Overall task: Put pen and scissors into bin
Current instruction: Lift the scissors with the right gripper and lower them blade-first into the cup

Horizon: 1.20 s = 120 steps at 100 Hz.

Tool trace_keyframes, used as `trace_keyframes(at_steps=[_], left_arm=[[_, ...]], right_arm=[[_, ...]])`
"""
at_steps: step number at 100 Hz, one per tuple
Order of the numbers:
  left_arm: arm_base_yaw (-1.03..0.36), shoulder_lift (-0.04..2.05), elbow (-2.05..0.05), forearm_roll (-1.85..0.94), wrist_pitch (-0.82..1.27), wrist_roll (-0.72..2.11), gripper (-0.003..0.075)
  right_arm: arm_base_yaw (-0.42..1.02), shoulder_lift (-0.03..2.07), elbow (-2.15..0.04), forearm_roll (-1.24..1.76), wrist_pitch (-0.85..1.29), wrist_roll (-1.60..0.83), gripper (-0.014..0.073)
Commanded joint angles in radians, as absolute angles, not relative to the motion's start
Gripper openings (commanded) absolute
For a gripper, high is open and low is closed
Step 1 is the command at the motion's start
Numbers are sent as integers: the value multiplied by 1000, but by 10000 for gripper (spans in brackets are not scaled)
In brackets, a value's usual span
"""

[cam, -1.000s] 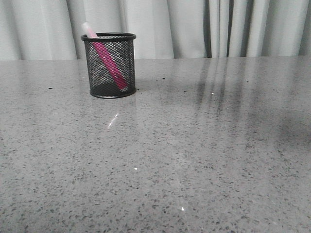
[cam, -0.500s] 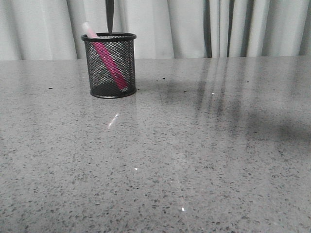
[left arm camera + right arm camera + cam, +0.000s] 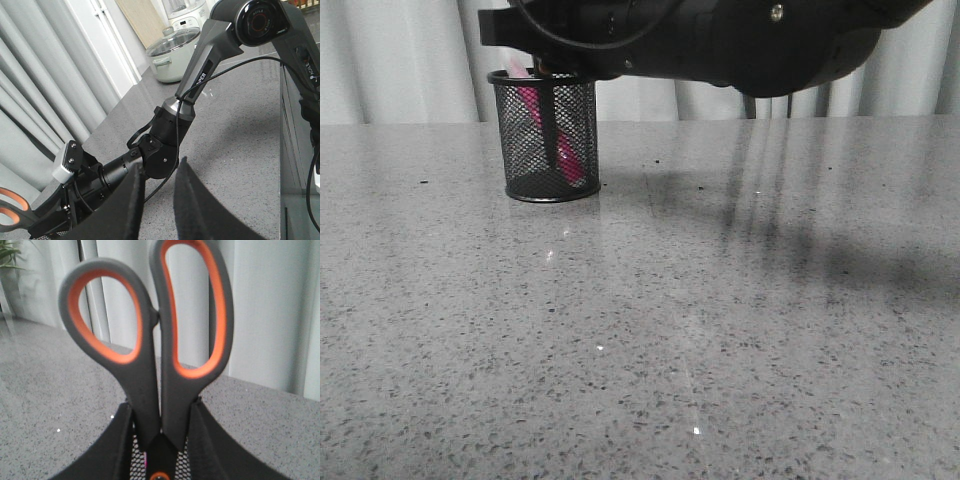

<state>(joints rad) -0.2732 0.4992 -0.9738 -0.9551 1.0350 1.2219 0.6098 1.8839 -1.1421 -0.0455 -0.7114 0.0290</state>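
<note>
The scissors [image 3: 160,355] stand upright, handles up, clamped by the shanks between the two black pads of the right gripper [image 3: 159,440], with the orange pivot dot just below the grip. Their dark blades [image 3: 550,125] reach down inside the bin [image 3: 547,135], which sits left of centre on the grey speckled table [image 3: 720,330], near the pale curtain [image 3: 410,60]. The pen [image 3: 542,125] leans inside the same bin, its pale cap poking above the rim on the left.

The right arm [image 3: 720,40] stretches level across the top of the front view from the right, its wrist ending directly over the bin. That view hides the handles behind the arm; only the right wrist view shows them in full, and black mesh beneath the pads.

The left wrist view looks across at the right arm's joints and cable, with one orange-lined handle at its edge and a white cooker [image 3: 175,47] in the background. The left gripper [image 3: 156,200] holds nothing, its fingers a narrow gap apart.
</note>
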Motion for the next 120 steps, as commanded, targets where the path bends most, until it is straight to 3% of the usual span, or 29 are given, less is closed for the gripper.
trace_keyframes(at_steps=[1, 47, 82, 120], left_arm=[[-283, 510, -993, -1009, 991, 1215, 125], [-283, 510, -993, -1009, 1009, 1215, 125], [-283, 510, -993, -1009, 1009, 1215, 125], [-283, 510, -993, -1009, 1009, 1215, 125]], right_arm=[[608, 1833, -1178, -50, -770, 29, -69], [608, 1833, -1178, -50, -724, 29, -55], [610, 1829, -1178, -47, -724, 29, 339], [610, 1779, -1178, -46, -724, 29, 353]])
